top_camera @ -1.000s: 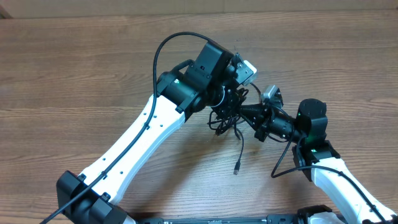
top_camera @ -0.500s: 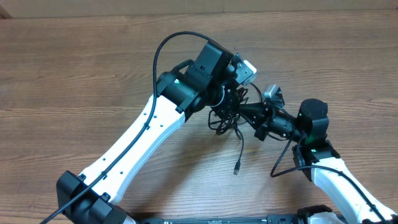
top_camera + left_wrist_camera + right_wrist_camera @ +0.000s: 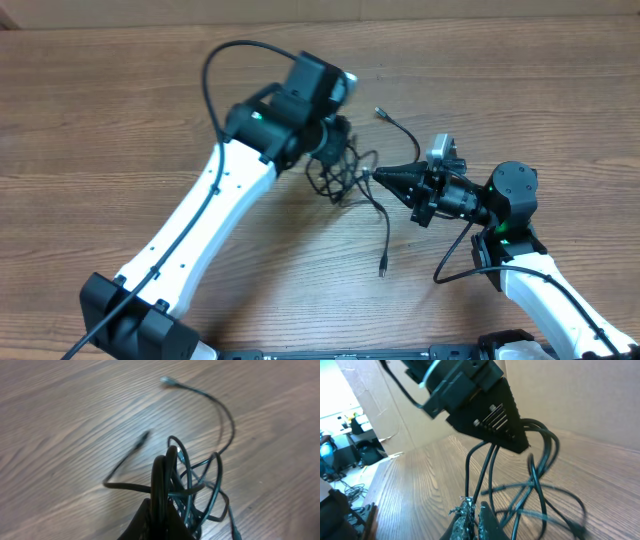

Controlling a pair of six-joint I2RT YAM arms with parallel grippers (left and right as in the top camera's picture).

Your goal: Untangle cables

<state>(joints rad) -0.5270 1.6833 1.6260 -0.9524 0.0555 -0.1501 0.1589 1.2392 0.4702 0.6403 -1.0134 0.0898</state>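
The cables (image 3: 342, 183) sit bunched in a small knot near the middle of the table (image 3: 110, 110), strung between the two arms. The left pincer (image 3: 336, 158) comes down on the knot from the upper left, its jaws closed tight over a few loops. The right pincer (image 3: 371, 175) reaches in from the right, lying nearly level, jaws closed too, with a couple of strands running into its tips. So both touch the knot, which lies just left of the right pincer and just under the left one. The line between them runs roughly left to right, which looks like the axis for pulling apart. One loose plug (image 3: 381, 270) trails toward the robot, and a silvery plug (image 3: 378, 112) lies on the far side.
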